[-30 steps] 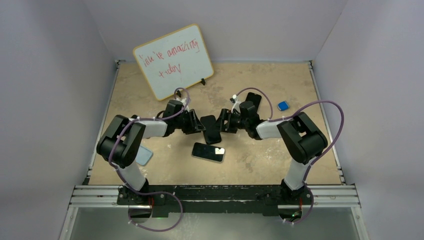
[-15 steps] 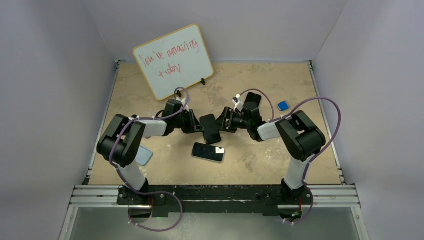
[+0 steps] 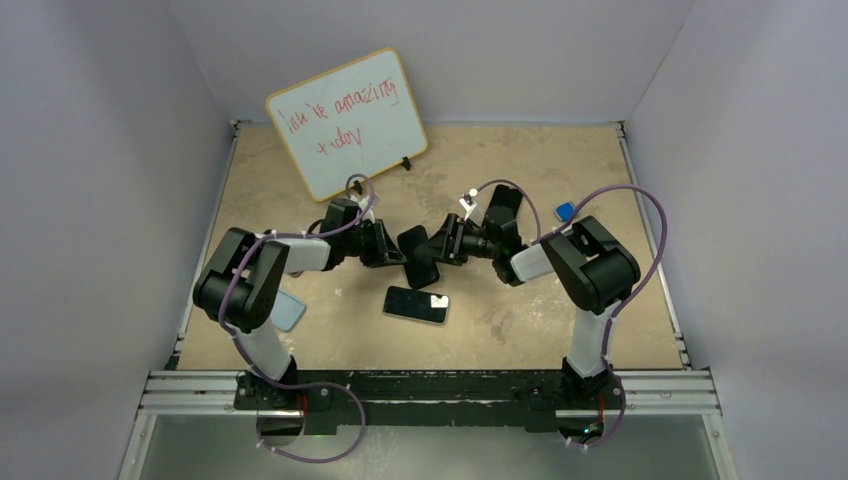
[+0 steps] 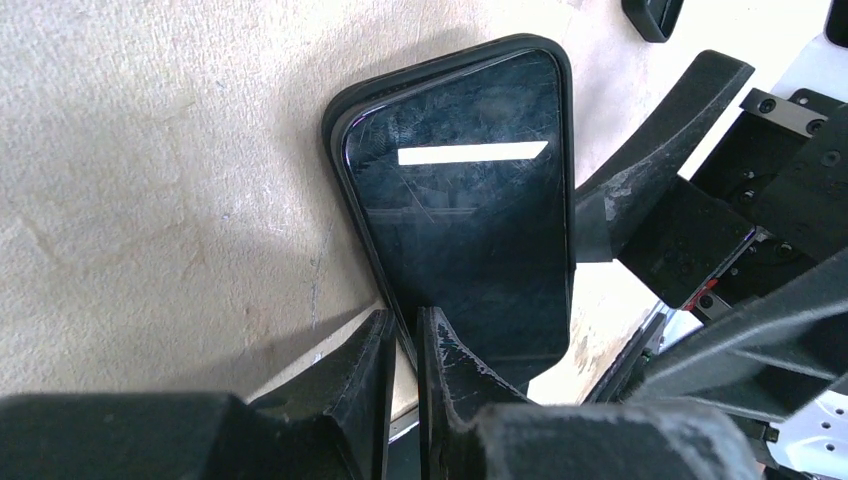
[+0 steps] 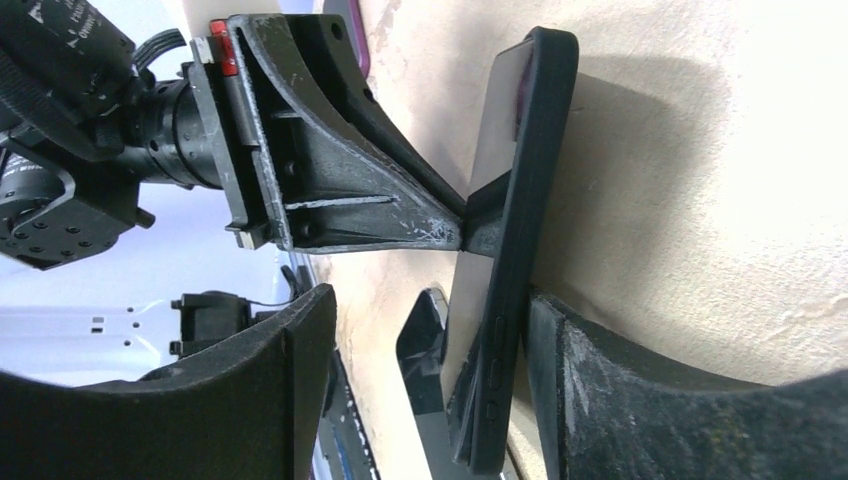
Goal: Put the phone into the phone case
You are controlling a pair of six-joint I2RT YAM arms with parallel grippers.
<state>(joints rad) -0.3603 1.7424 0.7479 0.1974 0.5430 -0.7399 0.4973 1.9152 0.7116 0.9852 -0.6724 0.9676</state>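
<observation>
Over on your far left, a light-blue flat item (image 3: 290, 311) lies on the table (image 3: 560, 310), half tucked under your left arm. Behind it a whiteboard (image 3: 347, 122) with red scribble leans on the back wall.

Your left gripper (image 4: 405, 345) has its fingers squeezed nearly together, pinching one edge of the black phone case (image 4: 345, 130) with the phone (image 4: 460, 200) in it. The far end of the phone sits inside the case's rim. I can't tell whether the near end is seated, since your fingers cover it. The cased phone is tipped up off the table mid-workspace, right between your two grippers.

Just in front of it, a second phone (image 3: 416, 304) lies flat, screen up, touching neither gripper.

Your right gripper (image 3: 432, 250) is spread wide around the cased phone. One of its fingers (image 5: 620, 400) rests against the back of the case, and the other stands clear of the screen side with a visible gap.

Further right there's a black phone-shaped item (image 3: 503, 203) behind your right wrist. A small blue object (image 3: 565, 211) sits near the right wall.
</observation>
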